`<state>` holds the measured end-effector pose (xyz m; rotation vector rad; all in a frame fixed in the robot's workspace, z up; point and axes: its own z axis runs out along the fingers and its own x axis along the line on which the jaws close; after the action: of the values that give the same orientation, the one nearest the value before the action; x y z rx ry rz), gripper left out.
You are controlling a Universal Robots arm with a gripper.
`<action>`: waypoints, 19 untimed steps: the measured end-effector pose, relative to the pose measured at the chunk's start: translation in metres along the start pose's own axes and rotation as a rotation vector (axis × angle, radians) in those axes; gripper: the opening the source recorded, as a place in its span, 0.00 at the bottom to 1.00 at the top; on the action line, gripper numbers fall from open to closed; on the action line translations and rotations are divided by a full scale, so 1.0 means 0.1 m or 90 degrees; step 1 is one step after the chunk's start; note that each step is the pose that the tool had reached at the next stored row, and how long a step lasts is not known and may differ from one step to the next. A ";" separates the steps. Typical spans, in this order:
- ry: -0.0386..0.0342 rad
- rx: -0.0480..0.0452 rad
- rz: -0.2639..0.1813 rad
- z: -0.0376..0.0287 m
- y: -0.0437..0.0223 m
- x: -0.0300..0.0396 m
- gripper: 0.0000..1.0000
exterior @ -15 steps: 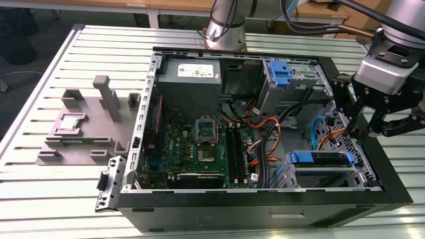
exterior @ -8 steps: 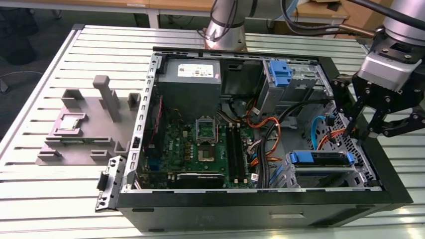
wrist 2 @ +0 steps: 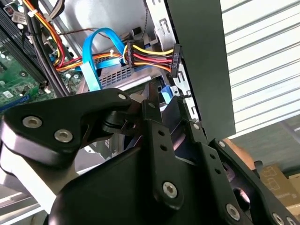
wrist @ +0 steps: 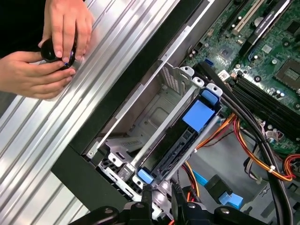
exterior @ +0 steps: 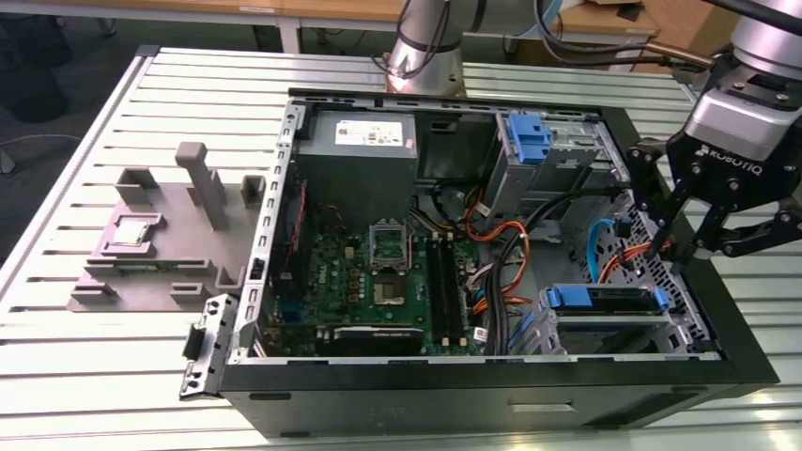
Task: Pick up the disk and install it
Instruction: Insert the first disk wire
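The disk [exterior: 602, 299], framed by its blue carrier, lies in the grey drive cage at the front right corner of the open computer case [exterior: 501, 390]. In the first wrist view the disk [wrist: 199, 115] sits edge-on in the cage, with blue carrier ends at both sides. My gripper [exterior: 704, 254] hangs just above the disk's end nearest the case wall. Its fingers are apart in both wrist views, gripper [wrist: 162, 199] and gripper [wrist 2: 165, 101], with a blue carrier end [wrist 2: 164, 93] showing between the tips. I cannot tell whether they touch it.
Orange, red and blue cables [exterior: 602, 249] run beside the gripper inside the case. A second cage with a blue tab [exterior: 529, 136] stands at the back. A person's hands [wrist: 51, 51] hold a small black object on the slatted table beside the case. A grey fixture [exterior: 169, 235] stands at the exterior view's left.
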<state>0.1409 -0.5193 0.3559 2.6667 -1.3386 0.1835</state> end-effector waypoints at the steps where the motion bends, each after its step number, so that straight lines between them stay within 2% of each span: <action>1: -0.0015 -0.0021 -0.001 0.000 -0.004 0.001 0.31; 5: -0.0008 -0.0027 -0.001 0.002 -0.005 -0.001 0.31; 7: 0.0033 -0.0057 -0.001 0.001 -0.005 -0.001 0.31; 10: 0.0139 -0.0139 -0.001 -0.010 -0.005 0.001 0.31; 13: 0.0270 -0.0245 -0.002 -0.019 -0.010 0.004 0.31; 14: 0.0296 -0.0272 -0.003 -0.020 -0.014 0.004 0.31; 17: 0.0295 -0.0330 -0.004 -0.023 -0.031 0.003 0.31; 19: 0.0286 -0.0339 -0.005 -0.024 -0.047 0.000 0.31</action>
<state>0.1446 -0.5161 0.3579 2.6075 -1.3015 0.2028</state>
